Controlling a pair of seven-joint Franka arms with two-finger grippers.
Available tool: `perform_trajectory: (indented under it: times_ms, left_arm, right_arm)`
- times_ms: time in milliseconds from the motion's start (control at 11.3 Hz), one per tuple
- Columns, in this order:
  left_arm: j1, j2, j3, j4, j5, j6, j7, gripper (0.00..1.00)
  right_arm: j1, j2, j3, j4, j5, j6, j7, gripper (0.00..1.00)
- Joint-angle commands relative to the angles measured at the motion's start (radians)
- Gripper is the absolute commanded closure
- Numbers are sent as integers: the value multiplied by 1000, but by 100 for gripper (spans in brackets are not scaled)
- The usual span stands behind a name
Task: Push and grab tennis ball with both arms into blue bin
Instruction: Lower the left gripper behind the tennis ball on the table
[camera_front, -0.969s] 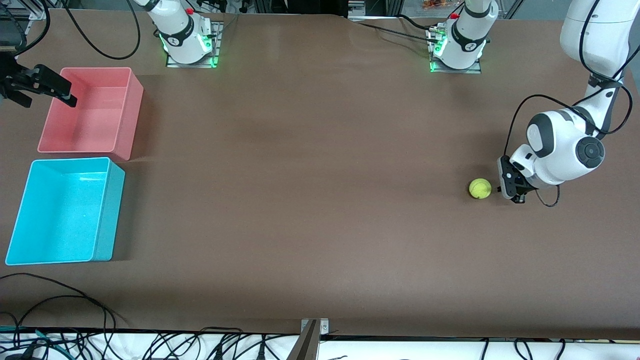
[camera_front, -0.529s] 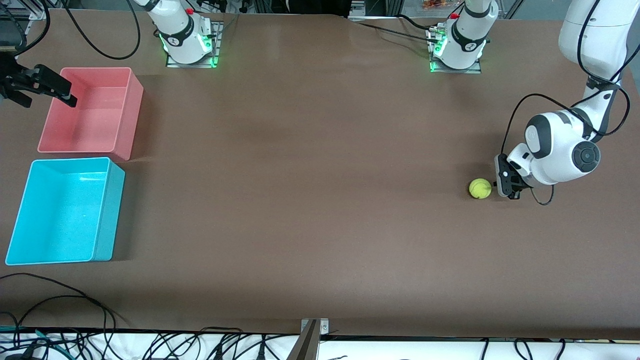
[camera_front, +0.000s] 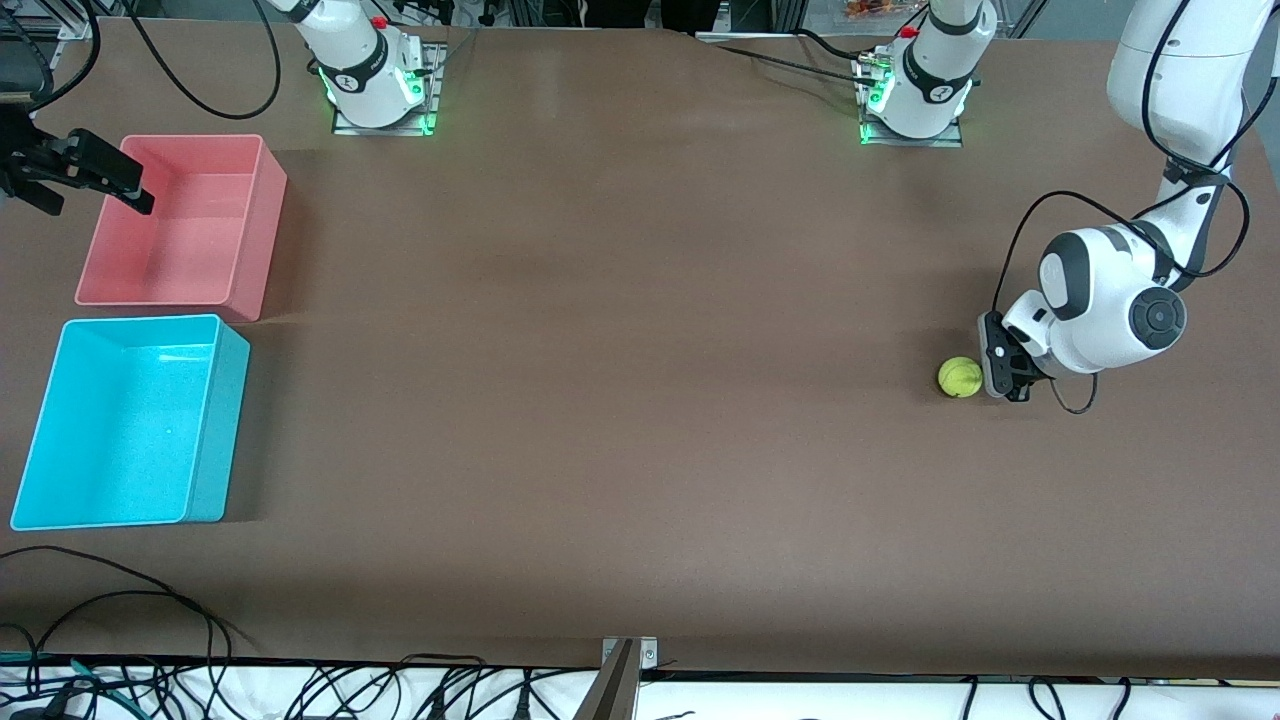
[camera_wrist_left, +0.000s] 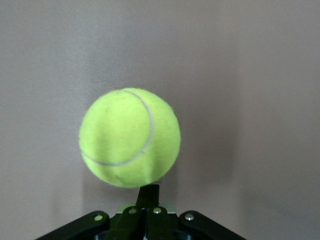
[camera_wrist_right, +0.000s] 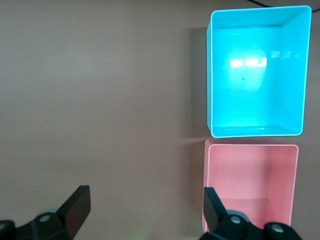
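The tennis ball (camera_front: 960, 377) rests on the bare brown tabletop (camera_front: 620, 350) toward the left arm's end, roughly midway between the edge along the robots' bases and the edge nearest the front camera. The left end effector (camera_front: 993, 372) is low at the tabletop just beside the ball, on the side facing the left arm's end of the tabletop, its fingers pressed together with nothing between them. In the left wrist view the ball (camera_wrist_left: 130, 138) fills the middle of the picture with its curved seam showing, and the closed fingertips (camera_wrist_left: 148, 192) sit right at its edge; whether they touch the ball cannot be told. At the right arm's end of the tabletop, the blue bin (camera_front: 130, 420) stands near the corner closest to the front camera, and a pink bin (camera_front: 180, 220) stands just beside it, farther from that camera. The right end effector (camera_front: 75, 175) hangs in the air over the outer rim of the pink bin, waiting, its fingers spread wide and holding nothing. From the right wrist view both bins (camera_wrist_right: 257, 72) (camera_wrist_right: 250, 187) appear empty.
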Motion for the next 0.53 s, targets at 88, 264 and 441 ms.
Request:
perform_trajectory:
  times_ms: [88,264,441]
  left_arm:
    - [-5,27,5,43,-17,-19,-8,99]
    - [-13,41,5,43,-15,-18,-5,99]
    - [-16,43,5,43,-17,-18,-8,99]
  right_arm:
    - [-2,0,-2,6,12,-2,6,0]
    - [-2,0,-2,6,12,0,8,0]
    - [-2,0,-2,6,14,-2,6,0]
